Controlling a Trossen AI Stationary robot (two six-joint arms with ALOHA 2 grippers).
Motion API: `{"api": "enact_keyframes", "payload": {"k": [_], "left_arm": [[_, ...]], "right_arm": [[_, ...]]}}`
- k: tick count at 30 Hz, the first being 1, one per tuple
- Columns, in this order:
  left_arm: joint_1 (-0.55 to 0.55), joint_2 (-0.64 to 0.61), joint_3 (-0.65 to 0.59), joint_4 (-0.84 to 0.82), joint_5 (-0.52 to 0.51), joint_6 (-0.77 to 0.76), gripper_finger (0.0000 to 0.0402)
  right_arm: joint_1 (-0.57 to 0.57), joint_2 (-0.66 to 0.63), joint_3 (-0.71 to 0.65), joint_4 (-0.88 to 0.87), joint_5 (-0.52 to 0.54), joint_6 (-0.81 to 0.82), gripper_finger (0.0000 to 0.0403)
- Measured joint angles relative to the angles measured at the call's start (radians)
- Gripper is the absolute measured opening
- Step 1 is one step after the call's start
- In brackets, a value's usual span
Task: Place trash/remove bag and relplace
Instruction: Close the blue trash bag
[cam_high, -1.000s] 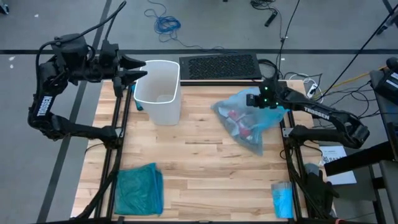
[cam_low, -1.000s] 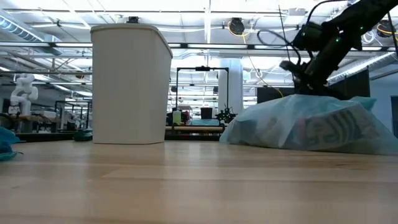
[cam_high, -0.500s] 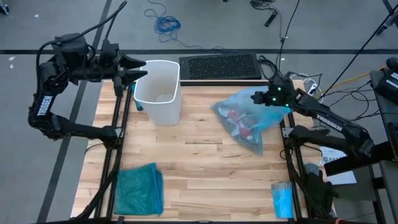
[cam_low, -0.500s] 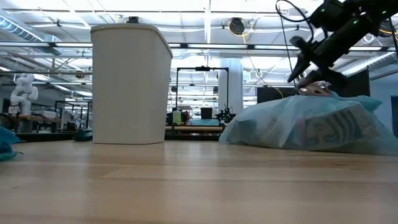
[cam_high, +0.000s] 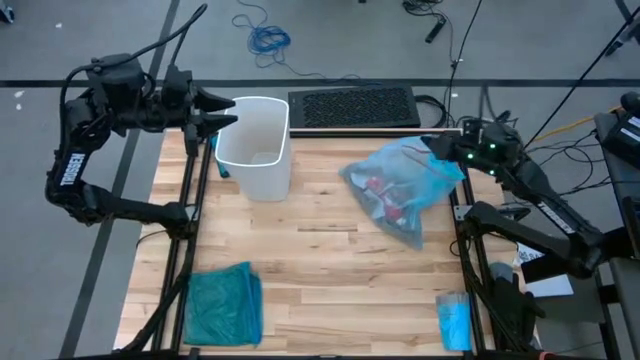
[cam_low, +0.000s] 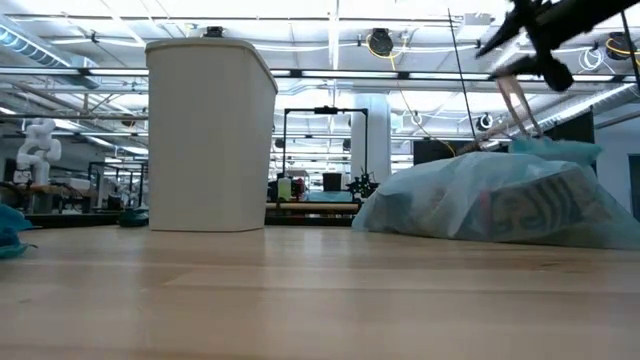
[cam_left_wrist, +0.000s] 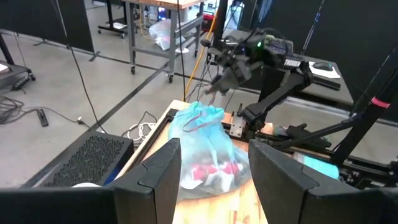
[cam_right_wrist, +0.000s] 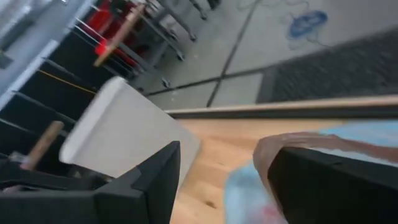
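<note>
Pale sky-blue, crinkly and see-through, the filled plastic bin liner (cam_high: 402, 190) lay slumped on the wooden bench (cam_high: 320, 280), just beside and below your right tool (cam_high: 432, 147). Through its thin film you could make out the trash (cam_high: 385, 198): red-and-white bits and pale crumpled scraps. Your right tool hung above the bag's gathered top with its fingers spread and the bag's reddish drawstring still looped around one finger, so the bag sat on the bench but was not yet free. I judge the removal step was done and the replacing step was next.

Your left tool (cam_high: 222, 112) hovered at the rim of the white, smooth-walled plastic bin (cam_high: 256, 146), which stood upright and unlined, well apart from your right tool. The left tool's fingers stood partly spread and gripped nothing that could be seen.

The next move, by my reading, called for a fresh liner. A small folded blue packet (cam_high: 454, 321) lay at the bench's near corner, on your right arm's side and well behind that tool; a darker teal-green bag (cam_high: 222, 302) lay crumpled and limp at the opposite near corner. Thin film like this would likely slip and cling, so you would need a firm pinch on one edge and your left tool to spread the mouth over the bin's rim.
</note>
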Motion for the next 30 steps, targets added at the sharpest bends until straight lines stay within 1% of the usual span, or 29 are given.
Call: {"api": "enact_keyframes", "payload": {"k": [5,7,9,13,15,17,21,23,26,30], "left_arm": [[0.0,0.0,0.0,0.0,-0.001,0.009,0.0183],[0.0,0.0,0.0,0.0,-0.001,0.009,0.0183],[0.0,0.0,0.0,0.0,-0.001,0.009,0.0183],[0.0,0.002,0.0,0.0,-0.001,0.008,0.0183],[0.0,0.004,0.0,0.0,-0.001,0.006,0.0183],[0.0,0.01,0.0,0.0,-0.001,0.003,0.0183],[0.0,0.014,0.0,0.0,-0.001,0.002,0.0183],[0.0,0.015,0.0,0.0,-0.002,0.002,0.0183],[0.0,0.021,0.0,-0.001,-0.002,0.002,0.0183],[0.0,0.03,0.0,-0.002,-0.001,0.002,0.0183]], "right_arm": [[0.026,0.001,0.091,-0.057,0.003,-0.037,0.021],[0.027,0.001,0.115,-0.094,0.025,-0.035,0.021],[0.026,0.006,0.133,-0.19,0.046,-0.036,0.021],[0.026,0.052,0.129,-0.486,0.08,-0.075,0.021],[0.026,0.069,0.112,-0.568,0.096,-0.082,0.0211],[0.026,0.07,0.104,-0.633,0.154,-0.067,0.0213],[0.026,0.069,0.104,-0.766,0.311,-0.035,0.0211],[0.026,0.069,0.104,-0.802,0.34,-0.035,0.0211],[0.026,0.067,0.104,-0.825,0.345,-0.044,0.0211],[0.026,0.069,0.104,-0.856,0.388,-0.024,0.0211]]}}
